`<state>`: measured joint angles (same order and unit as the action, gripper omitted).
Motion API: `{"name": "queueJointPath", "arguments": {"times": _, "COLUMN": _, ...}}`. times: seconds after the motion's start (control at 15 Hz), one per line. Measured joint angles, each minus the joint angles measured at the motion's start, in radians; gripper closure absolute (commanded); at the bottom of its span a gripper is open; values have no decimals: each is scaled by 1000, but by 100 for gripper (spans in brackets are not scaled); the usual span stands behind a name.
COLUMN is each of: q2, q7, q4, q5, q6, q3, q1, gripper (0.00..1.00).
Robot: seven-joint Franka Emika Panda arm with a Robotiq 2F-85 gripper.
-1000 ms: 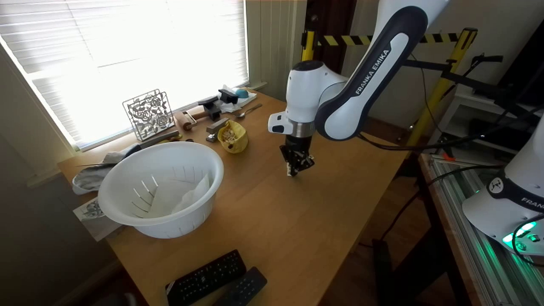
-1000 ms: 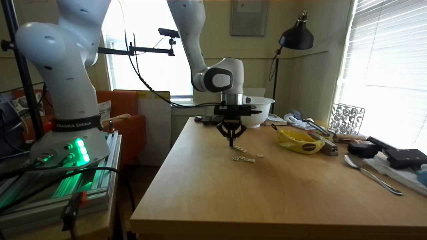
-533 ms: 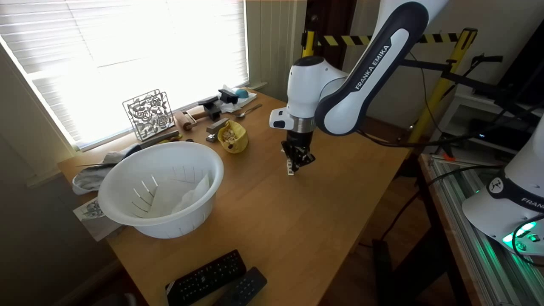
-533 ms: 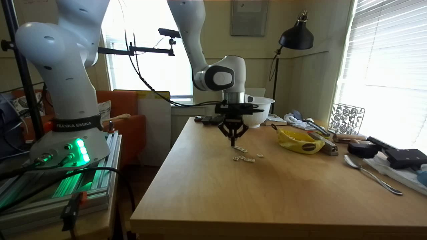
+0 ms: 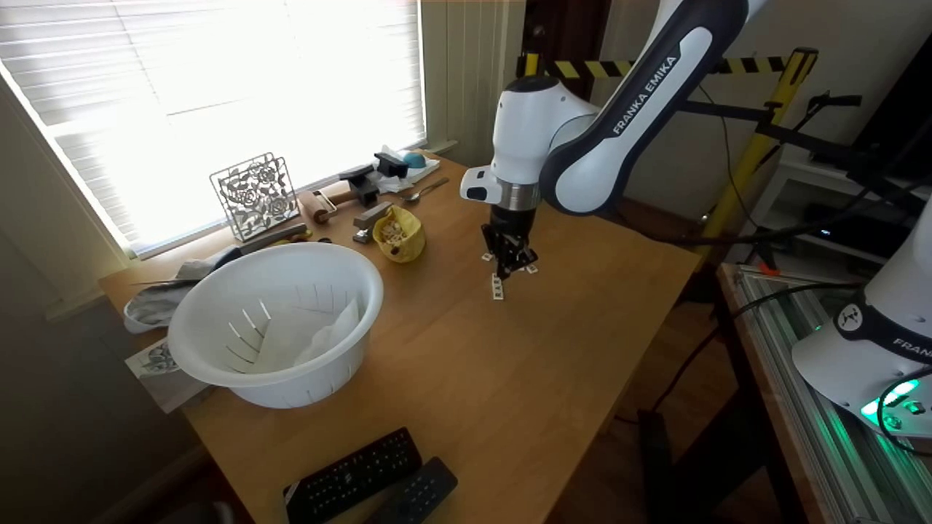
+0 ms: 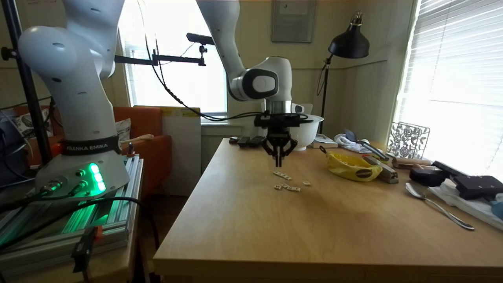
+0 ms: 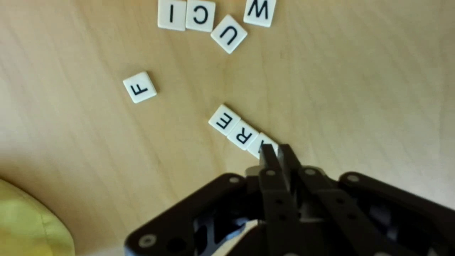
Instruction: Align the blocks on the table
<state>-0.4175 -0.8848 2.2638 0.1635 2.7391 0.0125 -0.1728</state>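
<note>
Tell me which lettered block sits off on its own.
The F block: the other blocks visible in the wrist view lie in close groups.

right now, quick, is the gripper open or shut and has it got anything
Gripper: open only a sliver, nearly closed, with nothing visibly held.

Blocks (image 7: 139,87) read F, E, R, U, C, I; arm (image 5: 644,96): FRANKA EMIKA.

In both exterior views my arm (image 5: 632,110) reaches out and down, wrist (image 6: 279,88) upright; my gripper (image 6: 278,164) hangs pointing straight down, fingers (image 7: 270,159) nearly together, a thin gap between them.
</note>
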Motion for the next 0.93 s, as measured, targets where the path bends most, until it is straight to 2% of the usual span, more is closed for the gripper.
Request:
{"name": "queueJointPath", "arguments": {"times": 0.53, "q2": 69, "q7": 217, "q4": 4, "q5": -5, "q6": -82, "q3": -35, "q1": 7, "gripper": 4}}
{"name": "queueJointPath", "arguments": {"times": 0.67, "q2": 87, "q7": 267, "q4": 7, "q5": -8, "q6": -92, "q3": -35, "q1": 7, "gripper": 0}}
{"name": "queueJointPath", "arguments": {"times": 0.93, "q2": 119, "q7": 344, "q4": 11, "q5": -14, "q6": -112, "q3": -35, "q1": 7, "gripper": 0}}
